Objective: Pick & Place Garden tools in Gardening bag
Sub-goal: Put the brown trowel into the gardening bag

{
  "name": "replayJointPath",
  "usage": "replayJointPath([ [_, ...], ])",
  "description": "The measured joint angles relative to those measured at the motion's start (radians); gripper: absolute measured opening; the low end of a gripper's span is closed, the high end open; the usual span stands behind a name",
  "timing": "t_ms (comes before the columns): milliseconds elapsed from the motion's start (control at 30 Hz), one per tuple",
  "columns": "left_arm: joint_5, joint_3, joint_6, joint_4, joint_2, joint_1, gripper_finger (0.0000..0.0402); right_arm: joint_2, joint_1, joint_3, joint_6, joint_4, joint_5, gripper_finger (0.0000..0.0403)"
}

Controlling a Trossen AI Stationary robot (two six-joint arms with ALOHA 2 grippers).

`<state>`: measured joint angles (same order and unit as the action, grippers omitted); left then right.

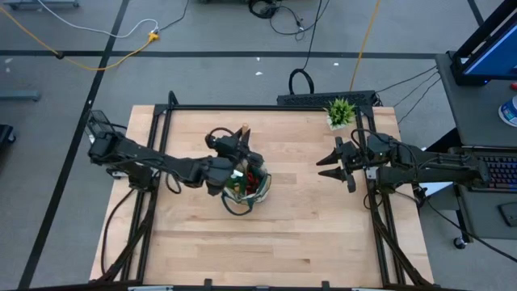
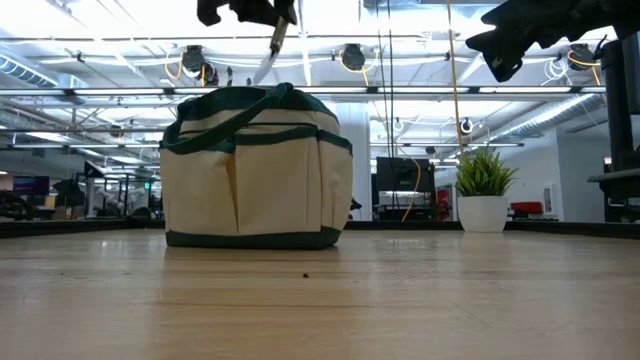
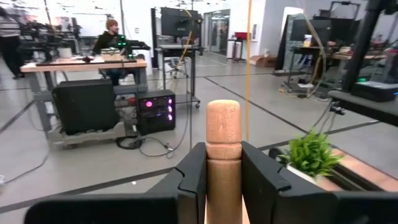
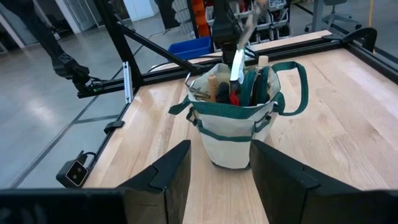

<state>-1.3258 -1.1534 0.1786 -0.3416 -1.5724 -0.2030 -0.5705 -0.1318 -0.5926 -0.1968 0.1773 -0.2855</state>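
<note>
High view: left pincer (image 1: 235, 149) pinches the last trowel (image 4: 237, 64) above the nearly packed gardening bag (image 1: 246, 187); right pincer (image 1: 332, 162) waits spread.

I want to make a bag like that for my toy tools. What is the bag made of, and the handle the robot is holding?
The khaki-tan tote bag with dark green trim looks like soft woven fabric, matte, with stitched seams and floppy handles. The round pale handle in the left end effector looks like smooth unpainted wood, light tan with faint grain.

Matt cloth bag (image 2: 255, 170); smooth pale wooden trowel handle (image 3: 223, 155), shiny metal blade (image 4: 236, 65); table (image 1: 323, 234) of lightly glossy wood planks.
</note>
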Motion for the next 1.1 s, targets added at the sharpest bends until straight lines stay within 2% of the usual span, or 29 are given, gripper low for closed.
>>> replayJointPath([
  [467, -0.014, 0.000, 0.026, -0.005, -0.076, 0.031, 0.0070, 0.000, 0.000, 0.000, 0.000, 0.000, 0.000, 0.0155],
  [833, -0.082, 0.007, 0.061, 0.005, -0.149, 0.028, 0.0070, 0.000, 0.000, 0.000, 0.000, 0.000, 0.000, 0.0155],
  [1100, -0.160, 0.149, 0.313, -0.011, -0.147, 0.015, 0.0070, 0.000, 0.000, 0.000, 0.000, 0.000, 0.000, 0.0155],
])
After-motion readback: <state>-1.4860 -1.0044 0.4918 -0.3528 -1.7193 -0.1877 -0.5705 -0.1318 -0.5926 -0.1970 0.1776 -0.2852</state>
